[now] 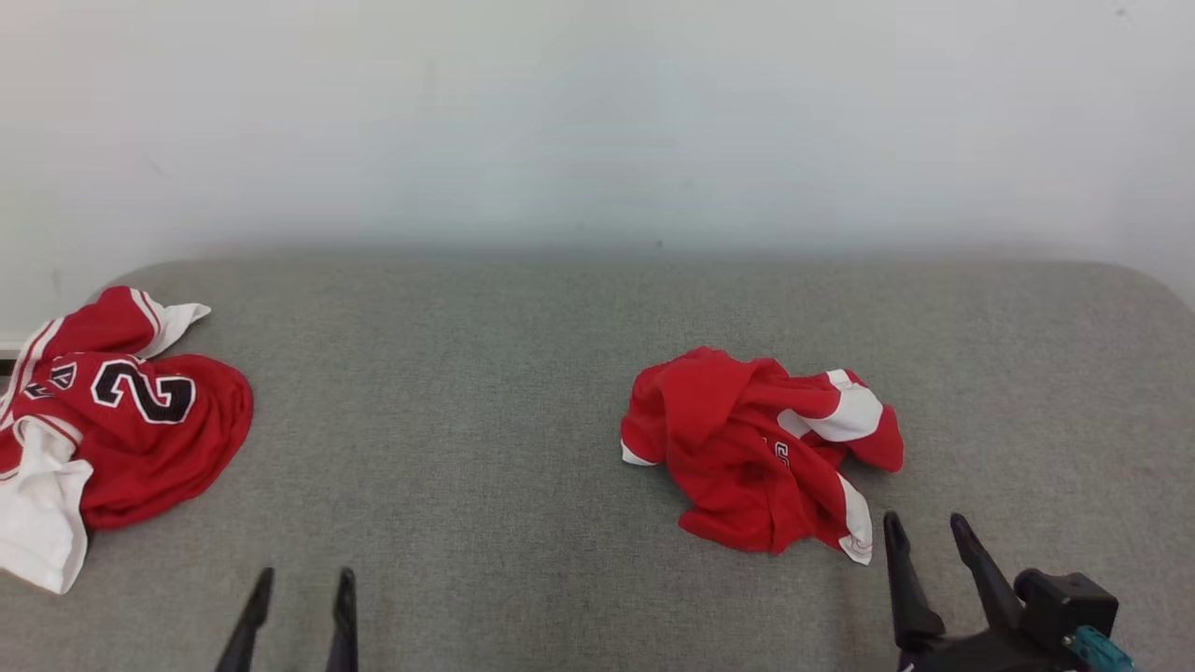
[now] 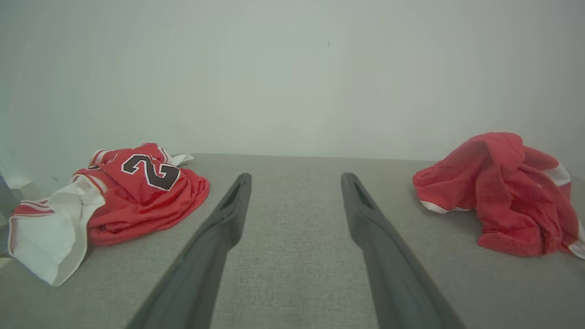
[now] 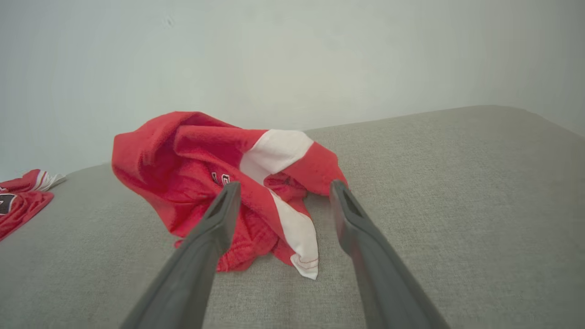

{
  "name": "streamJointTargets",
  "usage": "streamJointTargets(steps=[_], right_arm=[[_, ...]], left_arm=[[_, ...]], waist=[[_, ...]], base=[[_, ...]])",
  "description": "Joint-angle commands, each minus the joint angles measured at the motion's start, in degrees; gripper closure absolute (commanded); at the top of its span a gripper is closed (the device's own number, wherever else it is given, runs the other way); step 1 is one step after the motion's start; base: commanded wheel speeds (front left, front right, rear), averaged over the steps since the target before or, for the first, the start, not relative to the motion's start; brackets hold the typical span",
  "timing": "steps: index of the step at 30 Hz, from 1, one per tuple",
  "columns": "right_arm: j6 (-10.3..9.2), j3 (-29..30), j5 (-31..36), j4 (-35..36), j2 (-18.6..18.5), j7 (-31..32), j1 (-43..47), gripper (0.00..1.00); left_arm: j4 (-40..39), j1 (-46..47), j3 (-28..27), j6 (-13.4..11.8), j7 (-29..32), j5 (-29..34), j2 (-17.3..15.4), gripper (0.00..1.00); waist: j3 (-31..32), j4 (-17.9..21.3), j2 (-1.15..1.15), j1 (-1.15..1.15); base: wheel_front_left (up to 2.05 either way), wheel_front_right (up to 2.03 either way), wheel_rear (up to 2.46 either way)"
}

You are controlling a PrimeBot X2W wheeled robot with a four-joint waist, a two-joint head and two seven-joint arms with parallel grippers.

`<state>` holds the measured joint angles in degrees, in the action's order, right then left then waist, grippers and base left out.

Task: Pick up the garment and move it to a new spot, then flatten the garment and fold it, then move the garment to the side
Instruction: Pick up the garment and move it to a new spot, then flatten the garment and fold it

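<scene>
A crumpled red garment [image 1: 738, 439] with white panels lies in a heap on the grey fabric surface [image 1: 467, 420], right of centre. My right gripper [image 1: 925, 518] stands open just in front of its near right corner, nothing between its fingers. In the right wrist view the garment [image 3: 183, 155] sits right ahead of the open right gripper [image 3: 285, 183], a white-edged corner reaching toward the gap. My left gripper [image 1: 305, 574] is open and empty at the lower left. From the left wrist the left gripper [image 2: 296, 176] points at bare surface, with the garment [image 2: 498, 192] off to its right.
A second red jersey [image 1: 140, 439] with a black number and white parts lies bunched at the far left edge, also in the left wrist view [image 2: 141, 196] and the right wrist view [image 3: 18, 201]. A pale wall [image 1: 597, 112] rises behind the surface. Bare fabric lies between the two heaps.
</scene>
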<state>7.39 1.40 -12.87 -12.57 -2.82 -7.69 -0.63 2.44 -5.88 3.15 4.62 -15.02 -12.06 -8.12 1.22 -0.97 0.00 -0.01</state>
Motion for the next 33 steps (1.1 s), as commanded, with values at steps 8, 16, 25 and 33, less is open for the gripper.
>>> streamJointTargets(steps=[8, 16, 25, 33], right_arm=[[0.19, 3.3, 2.6, 1.0, 0.0, 6.7, 3.0, 0.0], [0.19, 3.2, 2.3, 3.7, -0.1, 9.6, 3.0, 0.0], [0.19, 2.3, 1.1, 4.1, -0.1, 9.9, 3.4, 0.0], [0.19, 1.5, 0.1, 4.0, -0.1, 9.7, 3.1, 0.0]], left_arm=[[3.8, -0.7, -0.3, -1.0, 5.9, -0.7, -0.7, 0.0], [3.5, -0.6, -1.1, -1.6, 7.5, -2.6, -0.7, 0.0], [3.1, -0.5, -0.1, -1.8, 7.8, -2.5, -0.8, 0.0], [2.2, -1.2, 0.6, -2.3, 8.5, -2.4, -1.2, 0.0]], waist=[[0.6, 0.3, 0.0, 0.01], [0.4, 1.6, 0.0, 0.01], [-0.2, 2.3, 0.0, 0.01], [-0.4, 2.4, 0.0, 0.01]], base=[[0.0, 0.0, 0.0], [0.0, 0.0, 0.0], [0.0, 0.0, 0.0], [0.0, 0.0, 0.0]])
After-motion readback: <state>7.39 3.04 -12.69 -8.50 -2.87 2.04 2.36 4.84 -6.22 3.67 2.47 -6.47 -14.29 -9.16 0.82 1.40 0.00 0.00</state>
